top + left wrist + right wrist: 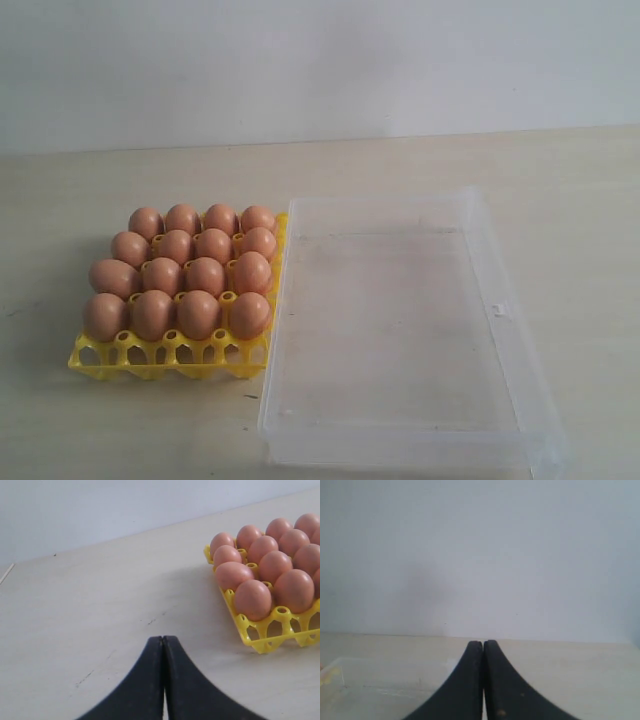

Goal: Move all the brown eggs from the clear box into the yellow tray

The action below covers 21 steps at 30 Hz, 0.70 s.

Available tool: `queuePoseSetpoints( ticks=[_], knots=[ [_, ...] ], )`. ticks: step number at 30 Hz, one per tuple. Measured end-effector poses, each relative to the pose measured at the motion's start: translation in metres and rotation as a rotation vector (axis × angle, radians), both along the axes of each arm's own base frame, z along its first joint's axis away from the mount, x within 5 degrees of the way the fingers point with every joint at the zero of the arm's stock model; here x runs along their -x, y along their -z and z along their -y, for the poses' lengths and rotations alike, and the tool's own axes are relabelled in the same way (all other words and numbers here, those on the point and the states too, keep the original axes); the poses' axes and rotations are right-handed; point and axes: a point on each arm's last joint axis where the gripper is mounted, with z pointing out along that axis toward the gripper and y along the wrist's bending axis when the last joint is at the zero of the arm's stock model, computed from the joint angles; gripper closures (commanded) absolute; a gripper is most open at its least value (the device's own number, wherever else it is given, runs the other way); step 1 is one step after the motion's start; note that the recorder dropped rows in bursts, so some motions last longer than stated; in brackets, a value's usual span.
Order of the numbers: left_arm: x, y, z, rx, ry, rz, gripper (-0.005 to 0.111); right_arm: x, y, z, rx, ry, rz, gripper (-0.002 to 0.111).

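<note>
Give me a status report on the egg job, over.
Left tool shut, empty; right tool shut, empty. Sixteen brown eggs seated in yellow tray; clear box empty. Nothing in the way.

This has the look of a robot test bench in a lab or plain workroom. A wide, pale, wood-grain tabletop (120, 420) with faint scuffs and dark marks runs back to a smooth, plain grey-white wall (320, 60). The light is flat and even. On the tabletop lie staged props: a square, bright yellow plastic egg tray (170, 358) filled with smooth orange-brown eggs (205, 275) and, just beside it, a large, shallow clear plastic box (400, 330). The black, curved fingers of the left gripper (163, 639) and of the right gripper (483, 643) show in the wrist views, the mark of a two-armed rig.
</note>
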Motion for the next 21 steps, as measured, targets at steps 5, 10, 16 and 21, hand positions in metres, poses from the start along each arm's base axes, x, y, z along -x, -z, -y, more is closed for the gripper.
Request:
queuePoseSetpoints(
  ticks=[5,10,16,21],
  knots=[
    [0.0,0.0,0.0,0.0,0.0,0.0,0.107,0.0039,0.004,0.001,-0.054,0.011,-0.01,0.108],
    [0.0,0.0,0.0,0.0,0.0,0.0,0.107,0.0038,0.0081,0.0002,-0.066,0.003,-0.057,0.108],
    [0.0,0.0,0.0,0.0,0.0,0.0,0.107,0.0036,0.0089,0.0022,-0.039,0.039,-0.062,0.108],
    [0.0,0.0,0.0,0.0,0.0,0.0,0.107,0.0035,0.0089,0.0031,-0.035,0.056,-0.062,0.108]
  ],
)
